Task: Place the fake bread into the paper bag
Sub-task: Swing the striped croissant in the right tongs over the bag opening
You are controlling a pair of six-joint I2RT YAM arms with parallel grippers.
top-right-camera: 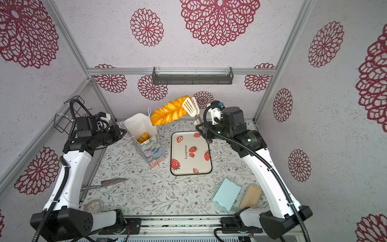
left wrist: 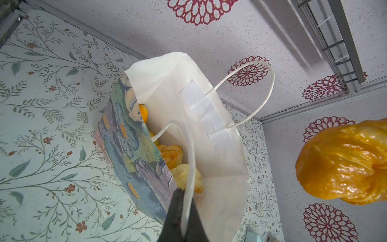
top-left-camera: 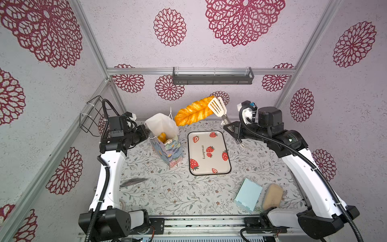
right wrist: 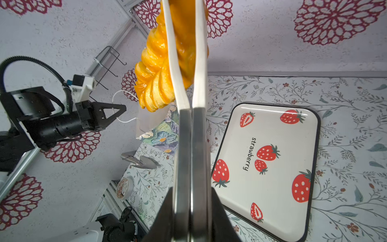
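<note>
The paper bag (top-left-camera: 167, 150) (top-right-camera: 151, 152) (left wrist: 129, 146) stands upright at the back left of the table, its mouth open. Several pieces of fake bread (top-left-camera: 162, 137) (left wrist: 171, 155) lie inside. My left gripper (top-left-camera: 147, 130) (top-right-camera: 125, 132) (left wrist: 184, 209) is shut on the bag's near white cord handle (left wrist: 190, 167). My right gripper (top-left-camera: 229, 127) (top-right-camera: 202, 128) (right wrist: 191, 201) is shut on tongs (top-left-camera: 217, 106) (right wrist: 186, 125). The tongs clamp a long braided loaf (top-left-camera: 194, 114) (top-right-camera: 170, 113) (left wrist: 343, 163) (right wrist: 159, 69), which hangs in the air above and right of the bag's mouth.
A strawberry tray (top-left-camera: 217, 140) lies right of the bag. A light blue box (top-left-camera: 248, 194) and a beige piece (top-left-camera: 272, 196) sit at the front right. A metal server (top-left-camera: 134, 181) and a tape roll (top-right-camera: 94, 206) lie front left. A wire basket (top-left-camera: 92, 115) hangs on the left wall.
</note>
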